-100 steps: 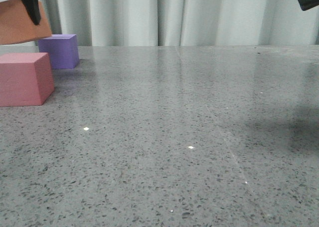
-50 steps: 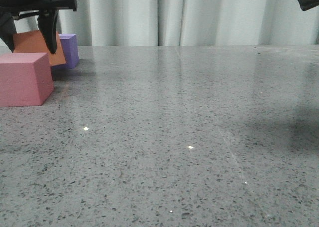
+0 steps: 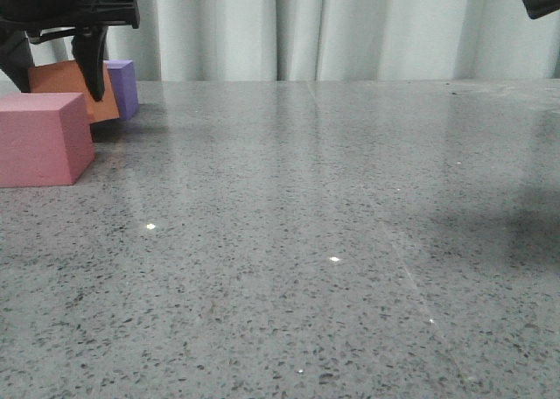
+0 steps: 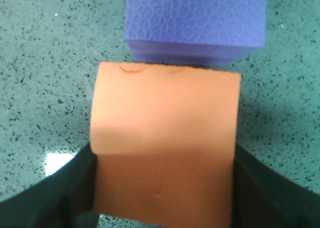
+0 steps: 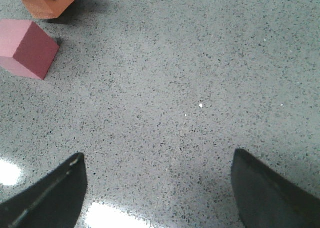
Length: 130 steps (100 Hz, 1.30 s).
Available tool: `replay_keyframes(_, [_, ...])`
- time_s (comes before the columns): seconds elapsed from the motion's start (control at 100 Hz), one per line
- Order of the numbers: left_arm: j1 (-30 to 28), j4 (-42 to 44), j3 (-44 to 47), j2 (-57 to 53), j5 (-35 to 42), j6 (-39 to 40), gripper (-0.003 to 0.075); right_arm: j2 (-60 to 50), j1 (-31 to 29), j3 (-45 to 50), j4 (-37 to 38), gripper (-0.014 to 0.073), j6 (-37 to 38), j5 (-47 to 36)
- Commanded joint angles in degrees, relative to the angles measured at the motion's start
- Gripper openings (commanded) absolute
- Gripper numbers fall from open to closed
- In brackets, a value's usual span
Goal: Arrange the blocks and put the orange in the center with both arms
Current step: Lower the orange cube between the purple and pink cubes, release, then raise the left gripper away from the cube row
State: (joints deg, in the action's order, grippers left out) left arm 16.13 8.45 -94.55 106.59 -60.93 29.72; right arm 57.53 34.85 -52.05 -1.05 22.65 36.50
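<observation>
Orange cube (image 3: 66, 86): pinched by left fingers (image 3: 90, 66), now lowered between pink cube (image 3: 44, 138) and purple cube (image 3: 125, 87); release pending. Right fingers (image 5: 260, 188) spread, idle.

i see open surface (image 3: 350, 241) across the middle and right; pink cube (image 3: 44, 138), orange cube (image 3: 66, 84) and purple cube (image 3: 124, 86) crowd the far left.

No text, label, brand, number or sign can be read in any of the views. The orange cube (image 4: 165, 148), the purple cube (image 4: 195, 18) and the pink cube (image 3: 44, 138) show plain faces (the purple one carries only a faint cell-like surface pattern, not writing). The speckled tabletop (image 3: 332, 241) and the curtain (image 3: 350, 27) behind it bear no markings either.
</observation>
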Motion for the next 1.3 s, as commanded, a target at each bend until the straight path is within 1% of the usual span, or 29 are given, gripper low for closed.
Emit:
replay_keyframes(0.0, [0.47,0.13,-1.39,-2.61,1.88,0.47,0.0356,-1.10,-0.12,-1.35,-0.01,0.0590,-0.52,-3.75])
replay_keyframes(0.08, [0.47,0.13,-1.39,-2.61,1.88,0.47,0.0442,-1.10,-0.12,-1.35,-0.01,0.0590,-0.52,-3.75])
replay_keyframes(0.15, [0.47,0.13,-1.39,-2.61,1.88,0.47,0.0502,-1.10,-0.12,-1.35,-0.01,0.0590,-0.52,-3.75])
replay_keyframes(0.25, [0.47,0.13,-1.39,-2.61,1.88,0.47,0.0549,-1.10,-0.12,-1.35,-0.01,0.0590,-0.52,-3.75])
replay_keyframes(0.7, [1.15,0.38,-1.39,-4.16,3.58,0.11,0.0547,-1.10,-0.12,-1.35,-0.01,0.0590,-0.52,-3.75])
replay_keyframes(0.8, [2.28,0.38,-1.39,-6.27,4.71,0.11,0.0547,-1.10,-0.12,-1.35,-0.01,0.0590,-0.52,-3.75])
replay_keyframes(1.06, [6.12,5.63,-1.39,-13.57,5.82,0.11,0.0547,-1.10,-0.12,-1.35,0.05,0.0590,-0.52,-2.47])
replay_keyframes(1.22, [6.48,7.09,-1.29,-18.29,5.92,-0.12,0.0547,-2.38,-0.12,-1.35,1.05,0.0589,-0.52,-3.91])
replay_keyframes(1.29, [6.48,7.88,-1.16,-20.21,6.03,-0.47,0.0547,-3.51,-0.12,-1.35,3.02,0.0574,-0.52,-4.99])
